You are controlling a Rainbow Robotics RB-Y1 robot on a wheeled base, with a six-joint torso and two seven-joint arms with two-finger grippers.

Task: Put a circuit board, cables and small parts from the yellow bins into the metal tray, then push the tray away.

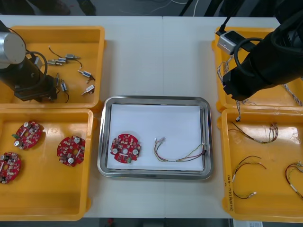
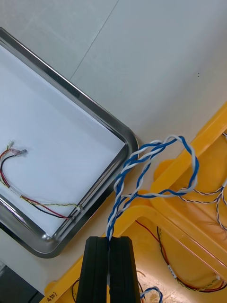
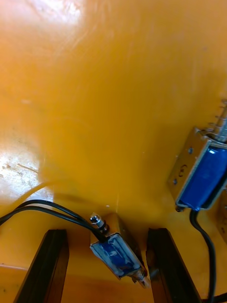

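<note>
While the right gripper point(image 2: 109, 242) is clamped partway along a twisted blue and white cable point(image 2: 158, 150), the cable's loop stands up from the fingertips. It hangs over the rims where the far right yellow bin point(image 2: 208, 137) meets the near right yellow bin point(image 2: 146, 214), just off the far right corner of the metal tray point(image 2: 120, 128). Tray holds a circuit board point(image 1: 125, 148) near its left edge and a red and yellow cable point(image 1: 182, 152) toward its near right corner. Left gripper point(image 3: 108, 232) is down in the far left yellow bin point(image 3: 113, 94), fingers spread and straddling a small metal part point(image 3: 118, 255) that lies on the bin floor. Can't tell if either finger touches it. A second part point(image 3: 198, 175) lies beyond one finger, cut off at the frame edge. In the front view the right arm point(image 1: 265, 61) covers much of the far right bin and the cable's gripped part.
</note>
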